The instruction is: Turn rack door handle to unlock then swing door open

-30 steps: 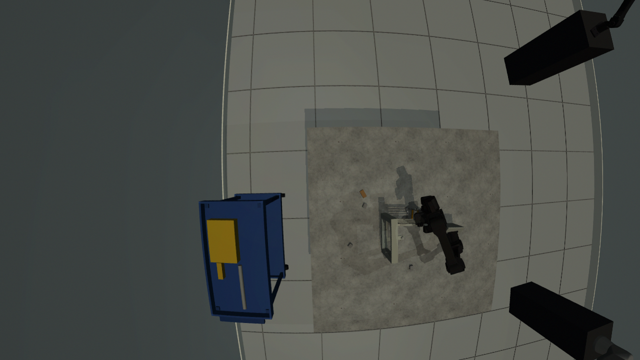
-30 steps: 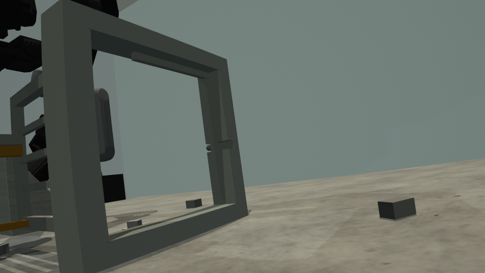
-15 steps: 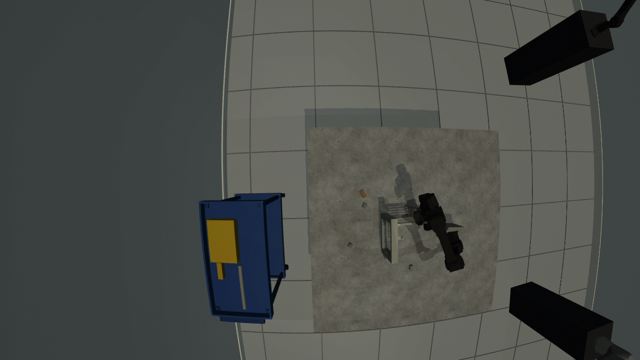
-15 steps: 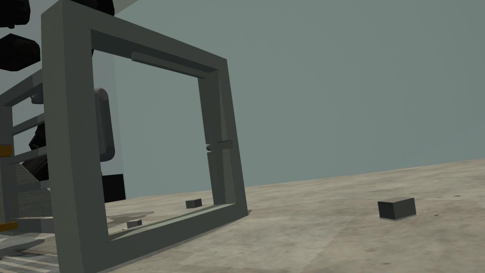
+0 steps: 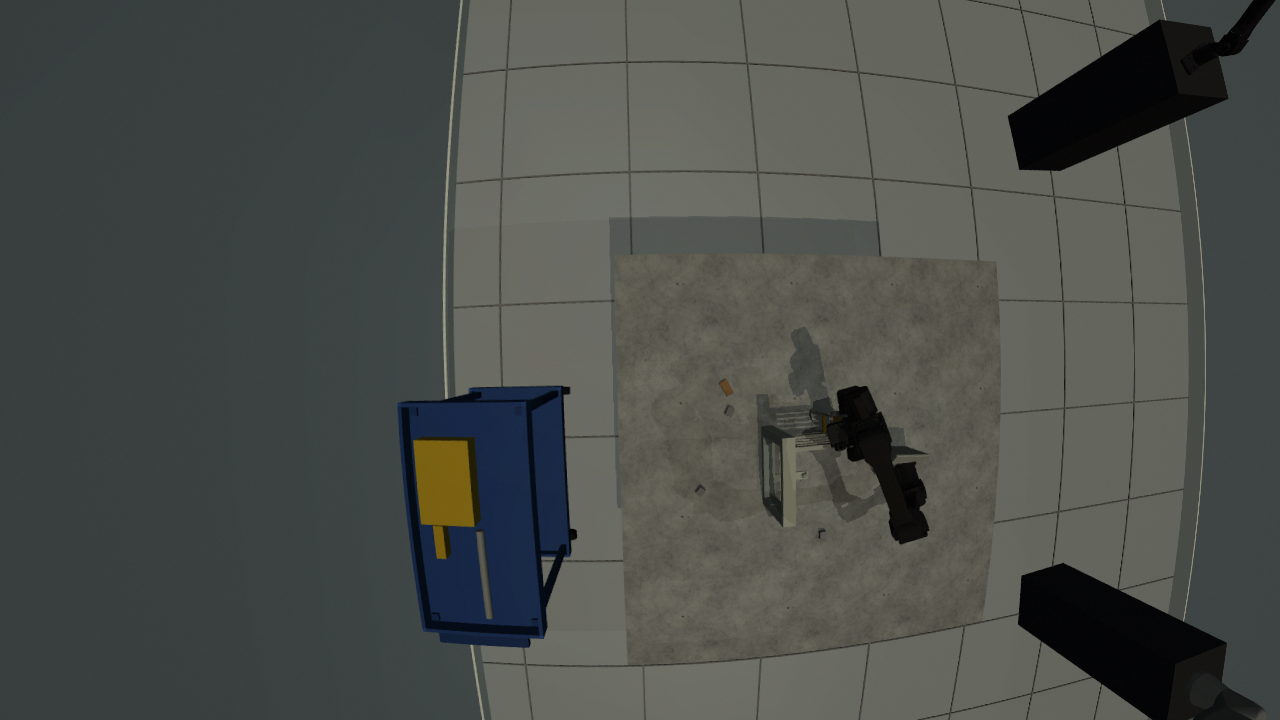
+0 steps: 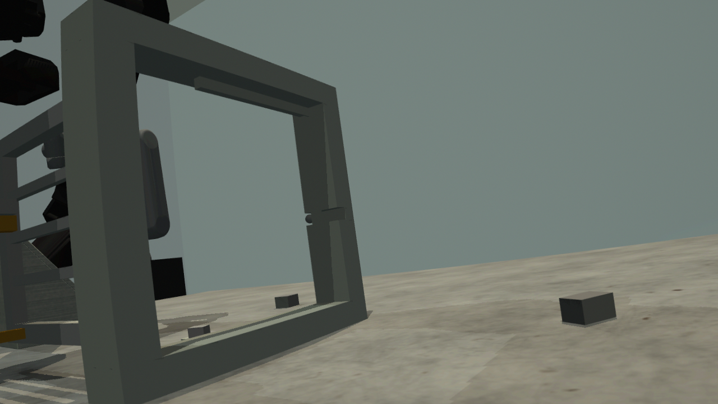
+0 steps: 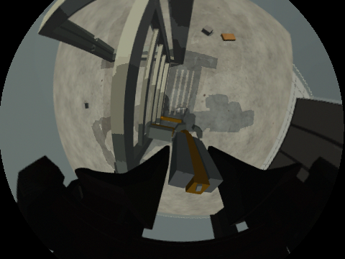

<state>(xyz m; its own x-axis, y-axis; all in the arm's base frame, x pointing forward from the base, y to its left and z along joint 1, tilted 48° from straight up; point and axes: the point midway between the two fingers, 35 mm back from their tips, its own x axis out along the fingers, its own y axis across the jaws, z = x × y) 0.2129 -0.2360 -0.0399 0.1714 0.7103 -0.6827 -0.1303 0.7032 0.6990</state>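
The upright grey handle [image 7: 197, 162] with an orange strip stands at the door's free end; it is small in the top view [image 5: 825, 424]. My gripper [image 7: 189, 149] is open around it, one finger on each side, with gaps beside the handle near the fingertips. Contact lower down is hard to tell. The barred door [image 5: 812, 440] [image 6: 10, 281] [image 7: 120, 90] stands swung out, roughly square to the grey frame [image 5: 788, 483] [image 6: 110, 201] [image 7: 181, 29]. The handle's exact turn angle cannot be told.
An orange block [image 5: 725, 386] [image 7: 228, 37] and several small dark blocks lie on the mottled table [image 5: 680, 582]. A block [image 6: 587, 307] lies beyond the frame. A blue cart [image 5: 501, 519] and two black pillars [image 5: 1109, 98] [image 5: 1118, 635] stand off the table. My arm [image 5: 886, 479] is beside the door.
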